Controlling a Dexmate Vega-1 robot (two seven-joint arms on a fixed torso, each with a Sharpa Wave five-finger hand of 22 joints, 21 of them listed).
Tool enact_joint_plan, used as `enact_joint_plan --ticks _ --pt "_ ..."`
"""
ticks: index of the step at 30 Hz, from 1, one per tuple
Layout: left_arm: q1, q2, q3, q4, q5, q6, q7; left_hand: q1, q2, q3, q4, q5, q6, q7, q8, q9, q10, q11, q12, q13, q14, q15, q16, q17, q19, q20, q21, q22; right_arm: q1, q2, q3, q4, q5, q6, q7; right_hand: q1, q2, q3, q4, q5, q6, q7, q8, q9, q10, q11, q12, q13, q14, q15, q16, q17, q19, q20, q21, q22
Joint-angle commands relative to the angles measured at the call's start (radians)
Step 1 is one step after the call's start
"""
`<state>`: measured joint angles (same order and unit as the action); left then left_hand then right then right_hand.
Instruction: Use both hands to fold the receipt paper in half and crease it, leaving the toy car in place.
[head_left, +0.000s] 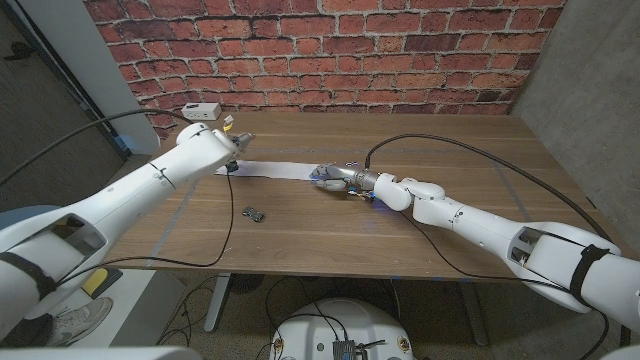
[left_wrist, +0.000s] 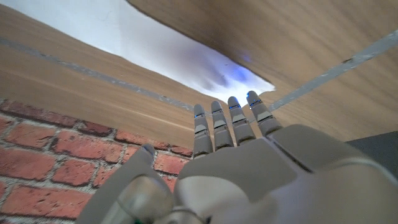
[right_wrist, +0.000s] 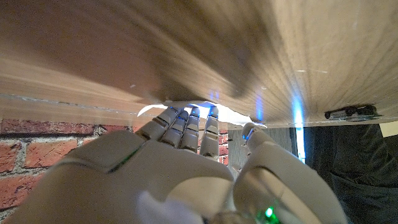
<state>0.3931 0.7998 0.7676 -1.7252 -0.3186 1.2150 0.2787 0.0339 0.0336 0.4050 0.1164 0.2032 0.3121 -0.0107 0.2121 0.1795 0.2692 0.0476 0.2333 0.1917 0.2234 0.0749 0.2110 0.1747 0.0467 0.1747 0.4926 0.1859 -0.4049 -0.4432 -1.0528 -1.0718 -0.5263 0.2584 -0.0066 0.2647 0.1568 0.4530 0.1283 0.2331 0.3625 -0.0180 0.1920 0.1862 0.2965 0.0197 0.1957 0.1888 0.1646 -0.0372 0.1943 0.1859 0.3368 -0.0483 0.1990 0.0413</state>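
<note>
in the head view a long flat white receipt paper (head_left: 275, 170) lay across the wooden surface (head_left: 480, 160), the left hand (head_left: 232, 145) and right hand (head_left: 335, 176) at its ends, a small dark toy car (head_left: 255, 212) nearer. the left wrist view showed straight, parted fingers (left_wrist: 217, 124) near the paper's corner, gripping nothing. in the right wrist view the fingers (right_wrist: 186, 127) reached the paper's edge; i could not tell if they gripped.

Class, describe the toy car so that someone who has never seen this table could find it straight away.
Start at the wooden table in front of the brick wall. A white receipt paper lies across its middle between the left hand and the right hand. Nearer the front edge than the paper, apart from both hands, sits the toy car: small and dark, close to a black cable.
</note>
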Motion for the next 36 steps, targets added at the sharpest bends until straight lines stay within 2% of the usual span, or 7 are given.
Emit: enact_joint_plan --ticks 1,7,12,14,24,32,36 --pt "-0.174 0.04 0.217 0.091 -0.384 0.181 0.363 -0.007 -0.005 -0.012 0.005 0.007 -0.05 -0.006 -0.026 0.003 -0.042 -0.009 -0.02 0.003 -0.032 -0.008 -0.019 0.005 -0.017 -0.019 -0.018 0.003 0.004 0.009 -0.005 0.017 0.0 0.003 0.002 -0.005 -0.003 0.011 0.0 0.005 -0.001 -0.001 -0.001 -0.001 0.004 -0.005 0.0 0.001 0.007 -0.016 -0.002 0.002 0.029 0.016 0.005 0.134" --pt "-0.214 0.027 0.259 0.139 -0.395 0.181 0.358 -0.005 -0.003 -0.032 0.009 0.012 -0.277 -0.017 -0.048 -0.001 -0.249 -0.054 -0.057 0.001 -0.196 -0.034 -0.038 0.004 -0.08 -0.037 -0.071 0.005 0.008 0.016 -0.008 0.03 0.004 0.004 0.002 -0.005 -0.003 0.013 -0.001 0.006 -0.001 -0.002 -0.001 -0.001 0.004 -0.003 0.0 0.001 0.007 -0.016 -0.002 0.002 0.029 0.016 0.004 0.134" --pt "-0.203 0.018 0.258 0.142 -0.271 0.165 0.251 -0.004 0.001 -0.038 0.01 0.015 -0.37 -0.035 -0.048 -0.003 -0.309 -0.059 -0.055 -0.001 -0.249 -0.039 -0.04 0.003 -0.094 -0.049 -0.087 0.005 0.013 0.02 -0.011 0.042 0.005 0.009 0.0 -0.004 -0.003 0.014 -0.002 0.006 -0.002 -0.001 -0.001 -0.001 0.005 -0.002 0.0 0.001 0.007 -0.017 -0.002 0.001 0.029 0.015 0.004 0.134" --pt "-0.202 0.012 0.261 0.146 -0.227 0.158 0.214 -0.004 0.002 -0.04 0.01 0.015 -0.37 -0.065 -0.041 -0.003 -0.312 -0.061 -0.051 -0.001 -0.252 -0.039 -0.037 0.003 -0.095 -0.049 -0.089 0.005 0.015 0.023 -0.012 0.048 0.006 0.01 0.001 -0.004 -0.004 0.014 -0.002 0.006 -0.002 -0.001 -0.002 -0.001 0.005 -0.003 0.0 0.001 0.007 -0.016 -0.003 0.001 0.029 0.015 0.004 0.134" --pt "-0.228 -0.011 0.297 0.204 -0.043 0.086 0.031 -0.007 0.003 -0.048 0.014 0.015 -0.311 -0.071 -0.019 -0.002 -0.268 -0.063 -0.026 -0.001 -0.22 -0.049 -0.018 0.003 -0.111 -0.047 -0.104 0.006 0.024 0.035 -0.018 0.078 0.014 0.016 -0.004 -0.004 -0.004 0.016 -0.003 0.007 -0.001 -0.001 -0.001 -0.001 0.005 -0.006 0.0 0.001 0.007 -0.016 -0.003 0.001 0.03 0.014 0.004 0.134" --pt "-0.215 -0.028 0.279 0.221 0.079 0.004 -0.035 -0.003 0.015 -0.048 0.015 0.017 -0.283 -0.045 -0.012 -0.002 -0.222 -0.069 -0.01 0.0 -0.172 -0.068 -0.008 0.004 -0.093 -0.05 -0.104 0.007 0.031 0.042 -0.022 0.102 0.023 0.022 -0.006 -0.004 -0.005 0.018 -0.005 0.007 -0.001 -0.001 -0.001 -0.001 0.005 -0.002 0.0 0.001 0.007 -0.016 -0.003 0.001 0.03 0.013 0.004 0.134" --pt "-0.234 -0.05 0.3 0.259 0.123 -0.011 -0.101 -0.001 0.016 -0.05 0.015 0.017 -0.224 -0.009 0.004 0.0 -0.197 -0.066 -0.004 0.001 -0.163 -0.069 -0.011 0.004 -0.09 -0.05 -0.108 0.007 0.035 0.045 -0.024 0.113 0.028 0.027 -0.006 -0.004 -0.006 0.018 -0.005 0.007 -0.001 -0.001 -0.001 -0.001 0.005 -0.003 0.0 0.001 0.007 -0.016 -0.003 0.001 0.03 0.013 0.004 0.134"
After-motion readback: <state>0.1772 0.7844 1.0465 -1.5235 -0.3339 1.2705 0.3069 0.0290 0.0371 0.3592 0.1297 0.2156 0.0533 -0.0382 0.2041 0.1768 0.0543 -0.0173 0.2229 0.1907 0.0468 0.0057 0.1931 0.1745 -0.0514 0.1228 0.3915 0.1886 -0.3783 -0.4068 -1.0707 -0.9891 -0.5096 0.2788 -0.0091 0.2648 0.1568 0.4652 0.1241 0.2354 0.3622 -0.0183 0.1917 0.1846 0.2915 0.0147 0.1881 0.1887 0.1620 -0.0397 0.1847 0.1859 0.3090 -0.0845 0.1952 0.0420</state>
